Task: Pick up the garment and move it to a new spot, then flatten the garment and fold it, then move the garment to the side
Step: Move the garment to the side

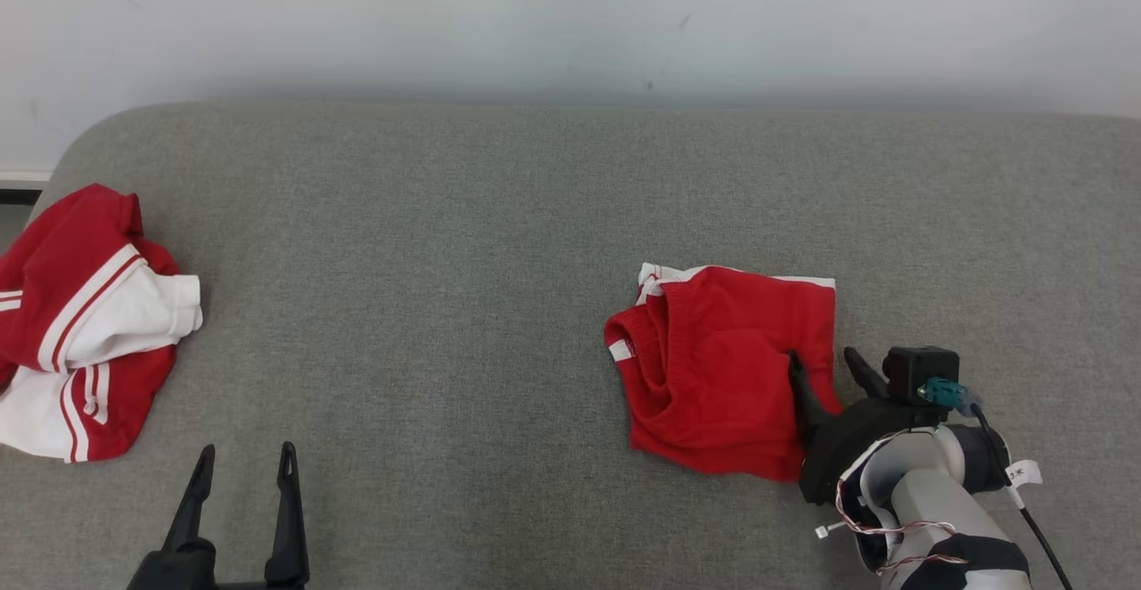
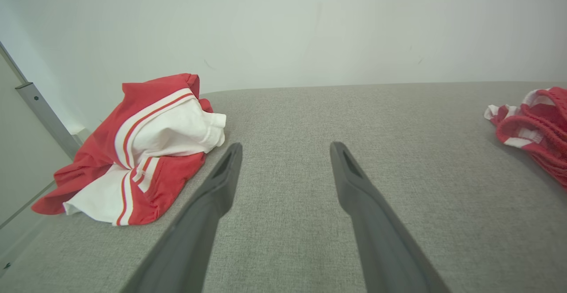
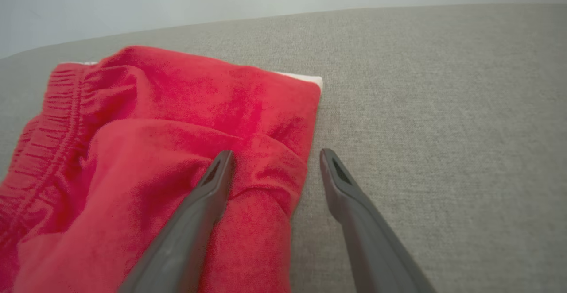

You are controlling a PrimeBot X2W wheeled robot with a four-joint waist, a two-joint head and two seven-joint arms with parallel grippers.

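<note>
A red garment (image 1: 722, 367) with white trim lies folded on the grey cushioned surface, right of centre; it also appears in the right wrist view (image 3: 146, 160) and at the right edge of the left wrist view (image 2: 538, 125). My right gripper (image 1: 824, 369) stands open at the garment's right edge, straddling it: the left finger (image 3: 208, 195) rests over the red cloth, the right finger (image 3: 341, 191) over bare grey fabric. My left gripper (image 1: 247, 470) is open at the lower left, over bare surface, nothing between its fingers (image 2: 221, 182).
A second red-and-white garment (image 1: 85, 323) lies crumpled at the surface's left edge, also in the left wrist view (image 2: 141, 147). The grey surface (image 1: 446, 287) has rounded corners and ends against a pale wall (image 1: 570, 20) at the back.
</note>
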